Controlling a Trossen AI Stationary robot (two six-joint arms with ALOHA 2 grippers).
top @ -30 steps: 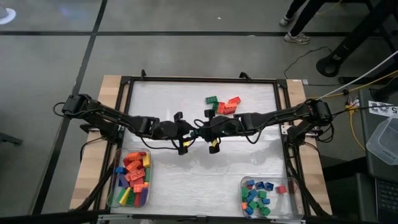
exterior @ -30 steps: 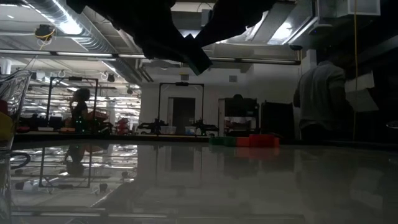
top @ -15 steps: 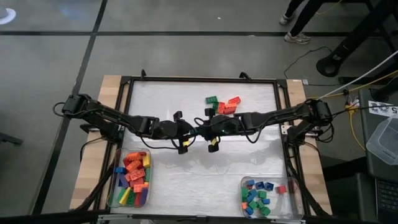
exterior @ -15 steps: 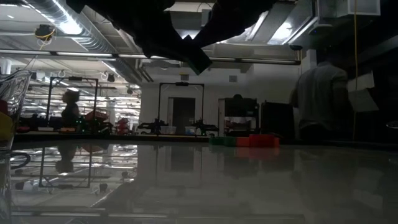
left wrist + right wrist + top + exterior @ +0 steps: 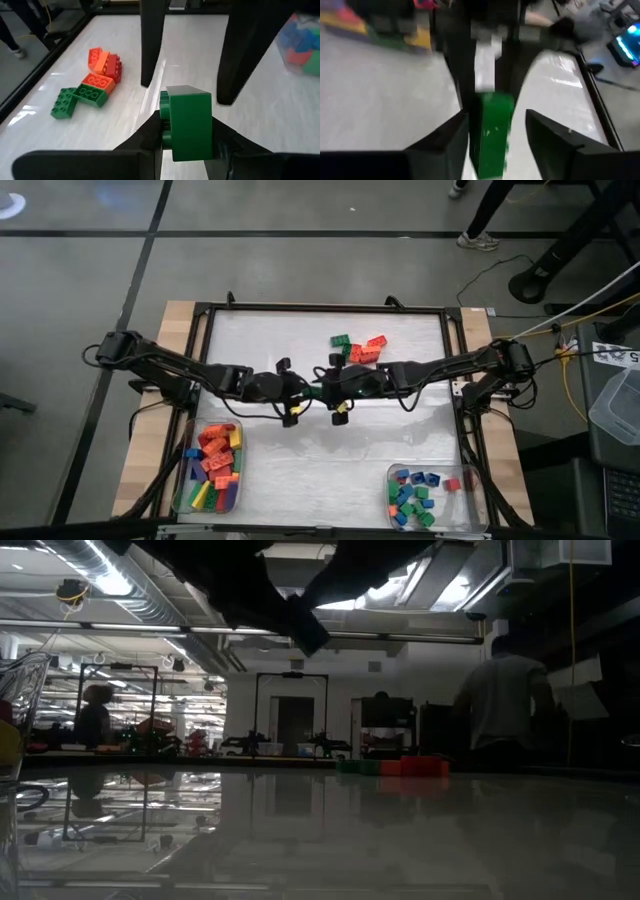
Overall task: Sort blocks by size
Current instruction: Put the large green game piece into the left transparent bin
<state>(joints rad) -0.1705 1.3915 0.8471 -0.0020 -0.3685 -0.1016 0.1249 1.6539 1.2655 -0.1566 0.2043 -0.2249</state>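
Above the table's middle my two grippers meet tip to tip. My left gripper (image 5: 306,388) (image 5: 187,150) is shut on a green block (image 5: 189,122) (image 5: 492,132). My right gripper (image 5: 326,387) (image 5: 495,145) is open, one finger on either side of the same block, and I see no touch. Its fingers show as two dark bars (image 5: 152,40) beyond the block in the left wrist view. A loose pile of red, orange and green blocks (image 5: 358,348) (image 5: 92,82) lies on the table toward the far edge. My left gripper pinches the green block between its two fingers, one on the studded face (image 5: 164,125) and one on the opposite face. The fingers come from the table's left, slanting a little downward. The block stands on edge in the hold, lifted well clear of the table.
A clear tray (image 5: 212,465) of long mixed-colour blocks stands at the near left corner. Another tray (image 5: 432,493) of small blue, green and red blocks stands at the near right. A black frame (image 5: 325,308) borders the table. People stand in the room beyond (image 5: 505,700).
Both arms have stayed above the table's middle. My left gripper has shut on the green block. My right gripper has opened and let it go. The block has stayed in the air between them.
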